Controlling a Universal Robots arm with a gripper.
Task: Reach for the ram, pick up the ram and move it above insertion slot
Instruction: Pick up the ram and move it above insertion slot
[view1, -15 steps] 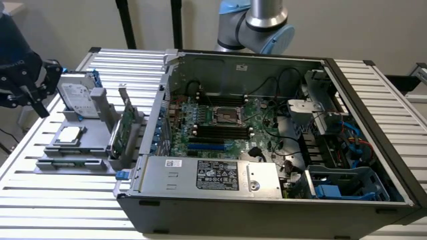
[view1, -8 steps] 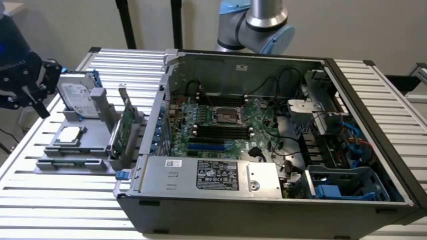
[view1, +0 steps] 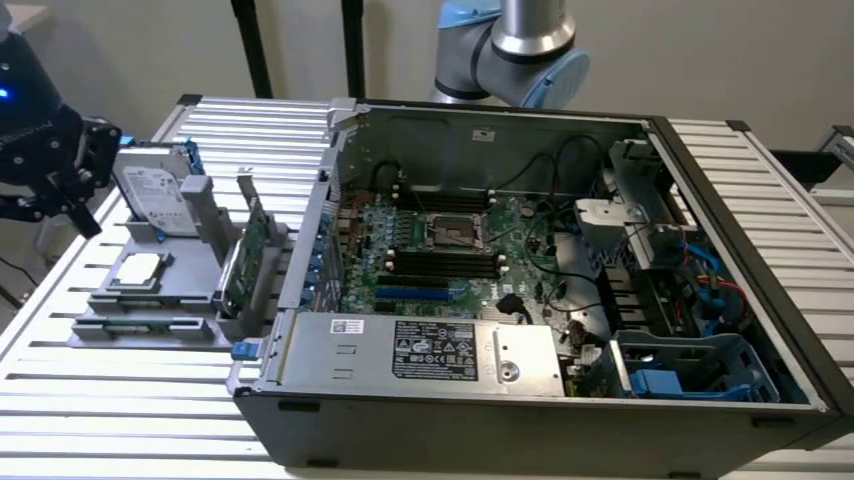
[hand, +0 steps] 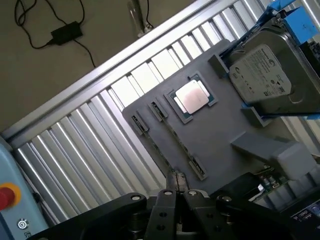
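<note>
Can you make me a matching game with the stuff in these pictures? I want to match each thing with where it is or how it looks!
Things:
1. hard drive
2. processor chip
3. green card
4. gripper

Match with:
A. lying flat on the gray tray
B. shut, holding nothing
C. propped upright, white label showing
D. standing on edge beside the computer case

Right pairs: 1-C, 2-A, 3-D, 4-B

I'm seeing an open computer case (view1: 534, 430) sitting on the slatted bench (view1: 120, 400); beside it a grey tray (hand: 215, 135) is carrying a hard drive (hand: 262, 75) and a processor chip (hand: 191, 96).
</note>
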